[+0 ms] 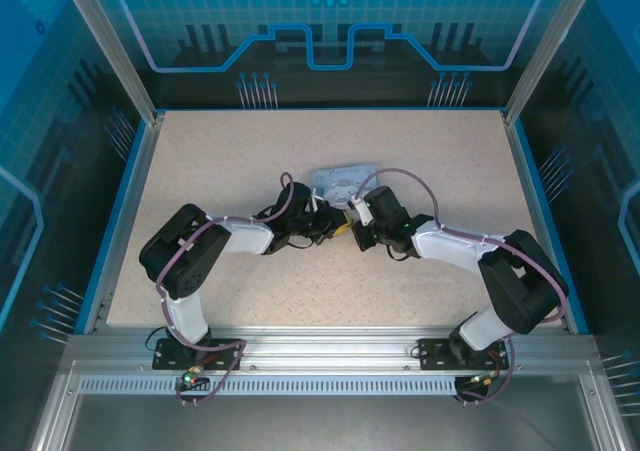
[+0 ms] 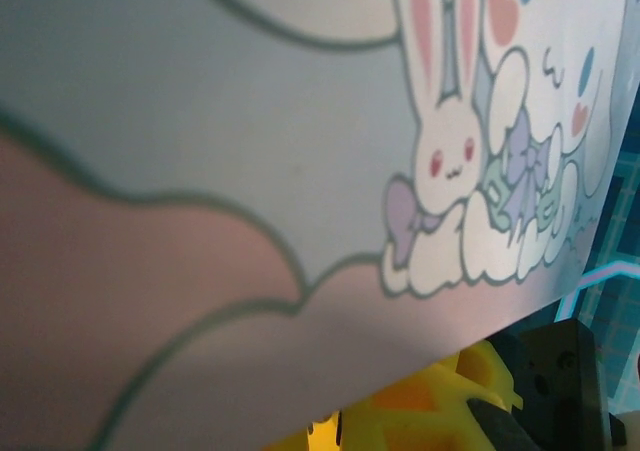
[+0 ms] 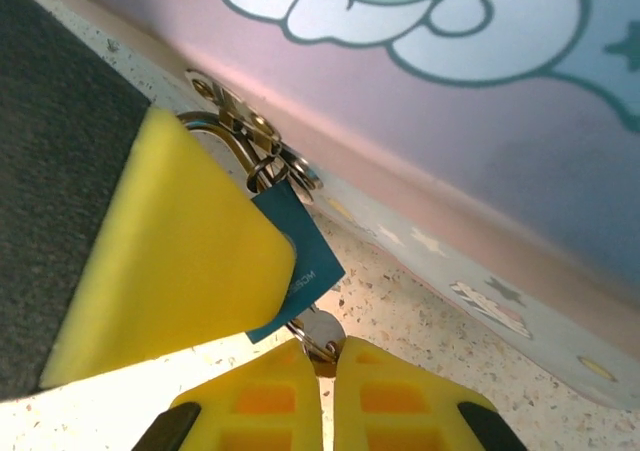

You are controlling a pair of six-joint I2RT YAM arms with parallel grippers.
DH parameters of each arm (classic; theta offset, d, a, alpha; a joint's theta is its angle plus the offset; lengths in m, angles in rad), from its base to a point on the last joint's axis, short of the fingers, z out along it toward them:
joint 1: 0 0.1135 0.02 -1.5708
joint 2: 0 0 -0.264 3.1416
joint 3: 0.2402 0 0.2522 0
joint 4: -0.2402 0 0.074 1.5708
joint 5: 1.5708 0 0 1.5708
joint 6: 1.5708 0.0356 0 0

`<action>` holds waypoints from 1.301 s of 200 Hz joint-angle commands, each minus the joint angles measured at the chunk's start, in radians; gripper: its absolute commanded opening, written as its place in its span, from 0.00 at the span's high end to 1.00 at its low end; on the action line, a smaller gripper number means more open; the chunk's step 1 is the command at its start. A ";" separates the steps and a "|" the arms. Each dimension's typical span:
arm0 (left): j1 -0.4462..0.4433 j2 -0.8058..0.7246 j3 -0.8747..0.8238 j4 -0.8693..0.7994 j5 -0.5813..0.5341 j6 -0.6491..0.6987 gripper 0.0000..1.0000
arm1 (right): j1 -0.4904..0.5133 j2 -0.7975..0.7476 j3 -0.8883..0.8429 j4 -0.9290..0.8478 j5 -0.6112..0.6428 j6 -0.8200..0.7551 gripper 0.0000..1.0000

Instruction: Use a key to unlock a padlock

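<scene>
yellow pads mark both end effectors. top external view: the left gripper and right gripper meet tip to tip at mid-table, just in front of the pale blue box. both arms are stretched low and inward, elbows out, forearms nearly in line with each other. the task items are too small to resolve at this range.

left wrist view: the box face with its rabbit print stands very close to the lens. one yellow finger shows at the bottom edge. finger spacing cannot be read here; the left gripper is nearly closed.

right wrist view: the right fingertips are pressed together and pinch the key, of which a small silver part protrudes at the tips. the key's long axis cannot be read. the padlock, a teal body with a curved metal shackle, lies up-left of the key at the foot of the box wall, against the edge of the left pad. whether that pad clamps it cannot be determined. the key is at the lower end of the padlock's body. the line from padlock to key runs diagonally, upper left to lower centre.
</scene>
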 commanded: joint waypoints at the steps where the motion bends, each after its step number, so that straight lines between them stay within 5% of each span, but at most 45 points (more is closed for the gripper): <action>1: 0.000 -0.022 0.026 0.008 0.029 0.019 1.00 | -0.028 -0.044 0.003 0.042 -0.132 0.035 0.94; 28: 0.000 -0.022 0.028 0.005 0.029 0.022 1.00 | -0.070 -0.063 -0.022 0.064 -0.207 0.069 0.93; 125: 0.001 -0.028 0.038 -0.031 0.026 0.049 1.00 | -0.166 -0.154 -0.112 0.096 -0.292 0.159 0.59; 187: -0.009 -0.082 0.111 -0.390 -0.030 0.272 0.93 | -0.173 -0.136 -0.141 0.180 -0.359 0.310 0.36; 260: -0.061 -0.029 0.142 -0.469 -0.055 0.343 0.78 | -0.181 -0.050 -0.189 0.320 -0.358 0.457 0.34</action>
